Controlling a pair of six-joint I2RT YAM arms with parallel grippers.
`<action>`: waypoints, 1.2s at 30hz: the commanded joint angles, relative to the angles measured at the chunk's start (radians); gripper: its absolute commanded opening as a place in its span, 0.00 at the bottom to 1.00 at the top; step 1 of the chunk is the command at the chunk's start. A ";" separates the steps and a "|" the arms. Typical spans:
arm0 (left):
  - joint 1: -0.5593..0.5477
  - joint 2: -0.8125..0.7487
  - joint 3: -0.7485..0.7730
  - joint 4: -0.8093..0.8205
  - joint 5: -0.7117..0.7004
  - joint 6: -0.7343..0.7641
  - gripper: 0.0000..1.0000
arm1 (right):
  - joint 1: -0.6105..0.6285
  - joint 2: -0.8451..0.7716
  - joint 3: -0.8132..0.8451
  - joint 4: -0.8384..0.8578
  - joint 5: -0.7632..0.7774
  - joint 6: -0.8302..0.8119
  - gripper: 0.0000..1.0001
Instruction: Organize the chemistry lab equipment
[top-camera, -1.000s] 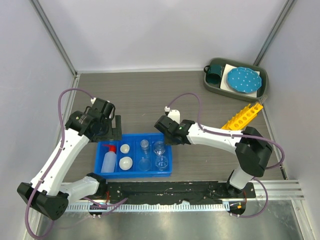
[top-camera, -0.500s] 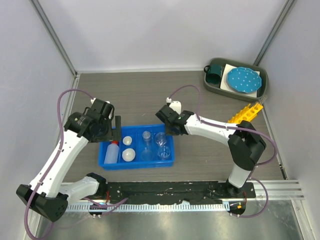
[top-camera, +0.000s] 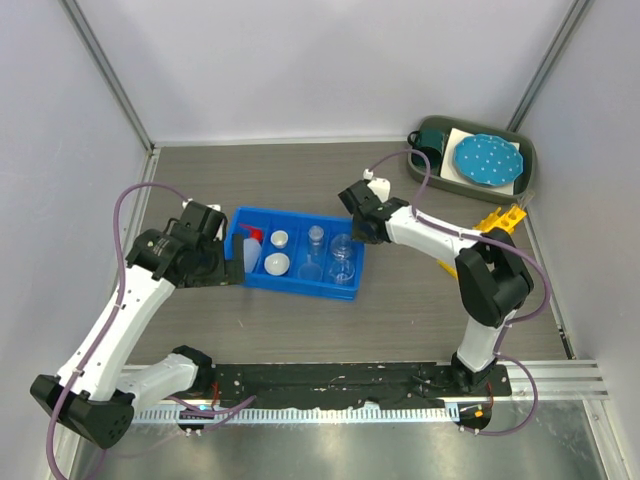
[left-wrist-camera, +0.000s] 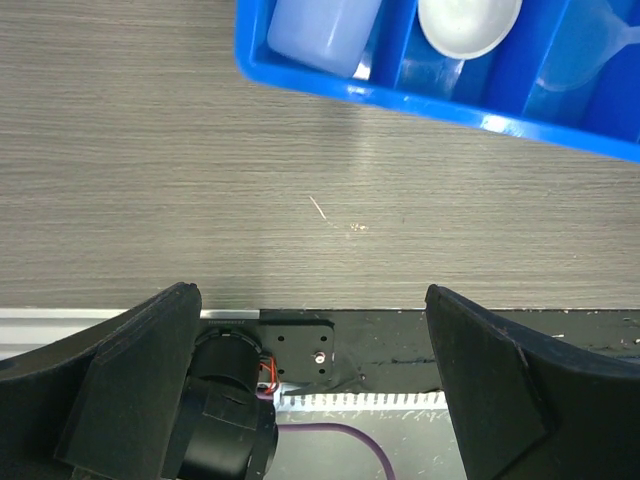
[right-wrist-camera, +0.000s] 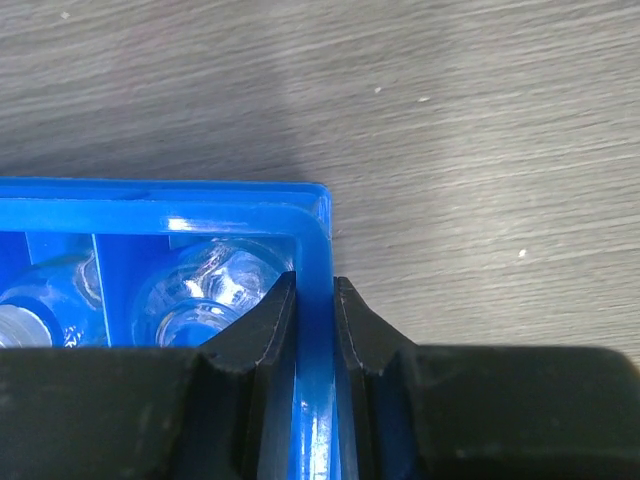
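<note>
Blue tray (top-camera: 300, 289) wall clamped in outstretched right hand (right-wrist-camera: 315, 287); left hand (left-wrist-camera: 311, 292) spread wide.

The grey wood-grain table (top-camera: 300, 190) carries a blue bin (top-camera: 300, 289), a yellow tube rack (top-camera: 497, 218) and a dark green tray (top-camera: 530, 170).

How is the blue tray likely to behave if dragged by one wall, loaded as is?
The blue tray looks like rigid moulded plastic, so it probably slides flat rather than flexing. The jaws of the right gripper pinch only its thin end wall, so it may pivot. The clear beakers inside look light and might tip or rattle.
</note>
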 joint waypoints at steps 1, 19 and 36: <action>-0.002 -0.010 -0.020 0.045 0.019 -0.003 1.00 | -0.065 0.007 -0.012 -0.044 0.059 -0.037 0.01; -0.004 -0.036 -0.073 0.071 0.034 -0.015 1.00 | -0.100 -0.103 -0.076 -0.048 0.036 -0.046 0.18; -0.002 -0.022 -0.014 0.077 -0.023 0.032 1.00 | -0.099 -0.162 0.094 -0.110 0.051 -0.138 0.85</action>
